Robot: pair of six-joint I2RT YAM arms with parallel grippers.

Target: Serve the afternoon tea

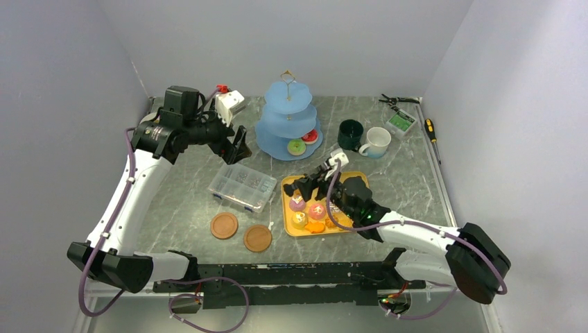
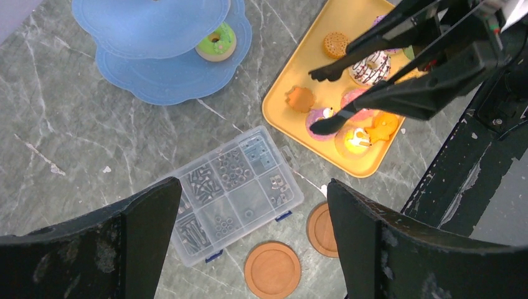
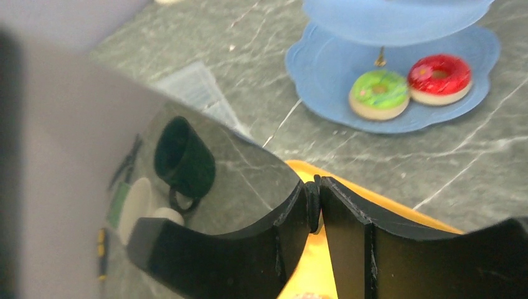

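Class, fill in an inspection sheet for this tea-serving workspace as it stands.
Surface: grey marble table, no spills seen.
Job's things: light-blue three-tier stand holds green doughnut and red doughnut; dark-green mug beside white mug; cakes on yellow tray.
Clutter: clear compartment box, two round wooden coasters, screwdriver.
Grippers: left gripper open, empty; right gripper empty, over tray.
Cables: purple cables along arms.
Surroundings: plain grey walls.

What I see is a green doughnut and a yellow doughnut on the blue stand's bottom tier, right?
Not quite: the second doughnut is red, not yellow. The right wrist view shows the green doughnut and the red doughnut on the blue stand's bottom tier.
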